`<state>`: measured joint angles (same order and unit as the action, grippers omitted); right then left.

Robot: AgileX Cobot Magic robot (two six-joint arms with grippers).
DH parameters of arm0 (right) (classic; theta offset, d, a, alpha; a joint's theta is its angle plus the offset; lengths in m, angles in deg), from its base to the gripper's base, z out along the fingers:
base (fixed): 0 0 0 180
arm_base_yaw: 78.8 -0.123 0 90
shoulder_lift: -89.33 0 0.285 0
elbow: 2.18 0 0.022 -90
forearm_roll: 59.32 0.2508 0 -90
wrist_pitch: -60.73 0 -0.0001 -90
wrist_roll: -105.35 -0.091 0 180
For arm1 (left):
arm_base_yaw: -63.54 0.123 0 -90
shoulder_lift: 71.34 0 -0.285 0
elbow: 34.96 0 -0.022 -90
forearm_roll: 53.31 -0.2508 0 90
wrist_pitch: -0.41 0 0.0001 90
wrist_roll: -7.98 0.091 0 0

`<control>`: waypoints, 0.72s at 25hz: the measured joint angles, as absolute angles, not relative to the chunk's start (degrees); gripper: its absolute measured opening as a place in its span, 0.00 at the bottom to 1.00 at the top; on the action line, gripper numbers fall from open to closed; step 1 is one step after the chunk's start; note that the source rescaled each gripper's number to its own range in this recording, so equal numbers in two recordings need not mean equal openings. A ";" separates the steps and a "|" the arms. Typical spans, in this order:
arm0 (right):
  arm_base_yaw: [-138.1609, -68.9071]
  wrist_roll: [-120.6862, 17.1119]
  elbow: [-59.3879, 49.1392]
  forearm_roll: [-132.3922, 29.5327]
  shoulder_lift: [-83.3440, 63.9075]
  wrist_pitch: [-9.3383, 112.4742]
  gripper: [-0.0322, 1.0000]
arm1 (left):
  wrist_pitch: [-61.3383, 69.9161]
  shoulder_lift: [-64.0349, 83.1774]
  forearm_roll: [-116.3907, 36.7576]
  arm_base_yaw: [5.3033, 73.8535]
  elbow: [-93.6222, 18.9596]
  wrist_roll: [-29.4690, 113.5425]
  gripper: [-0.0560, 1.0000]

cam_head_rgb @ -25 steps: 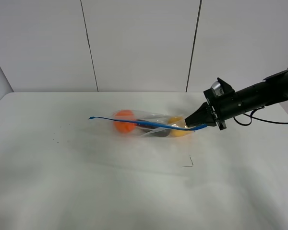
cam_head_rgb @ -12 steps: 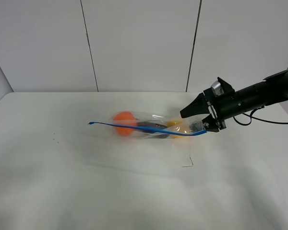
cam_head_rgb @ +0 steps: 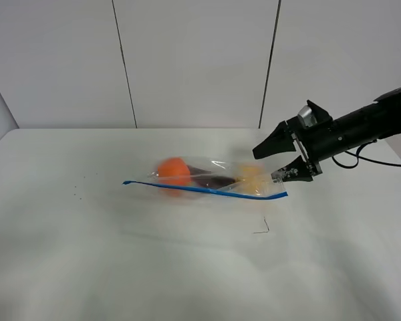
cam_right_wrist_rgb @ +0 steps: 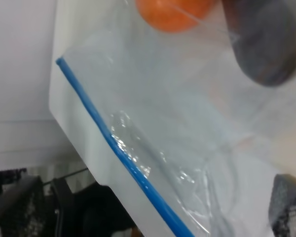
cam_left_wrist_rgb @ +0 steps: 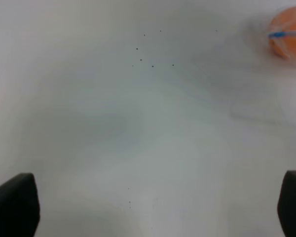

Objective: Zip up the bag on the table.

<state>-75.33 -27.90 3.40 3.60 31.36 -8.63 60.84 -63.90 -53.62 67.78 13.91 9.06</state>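
Exterior high view: the bag [cam_head_rgb: 207, 182] lies mid-table [cam_head_rgb: 120, 267], its zipper [cam_head_rgb: 204, 190] running left to right; the right claw [cam_head_rgb: 285, 160] hangs spread and empty just beside the zipper's right end, the nearer arm. Left wrist view: the left claw [cam_left_wrist_rgb: 148, 207] is spread, well apart from the bag. Right wrist view: the zipper crosses diagonally, ungripped.

High front view; wrists close (both catch the bag [cam_head_rgb: 207, 179]).

One bag [cam_head_rgb: 214, 179], one orange fruit [cam_head_rgb: 173, 170], one table [cam_head_rgb: 120, 254], two grippers
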 joint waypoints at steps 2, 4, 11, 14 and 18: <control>-75.33 -29.95 3.40 1.15 31.36 -8.26 1.00 | 60.84 -63.90 -53.62 67.78 13.91 9.06 1.00; -75.33 -31.59 3.40 -1.12 31.36 -7.76 1.00 | 60.84 -63.90 -53.62 67.78 13.91 9.06 1.00; -75.33 -34.91 3.40 -4.80 31.36 -7.18 1.00 | 60.84 -63.90 -53.62 67.78 13.98 9.01 1.00; -75.33 -35.44 3.40 -5.77 31.36 -7.18 1.00 | 60.84 -63.90 -53.62 67.78 13.98 9.01 1.00; -75.20 -39.53 3.40 -10.53 31.36 -7.24 1.00 | 60.84 -63.90 -53.62 67.78 13.98 9.01 1.00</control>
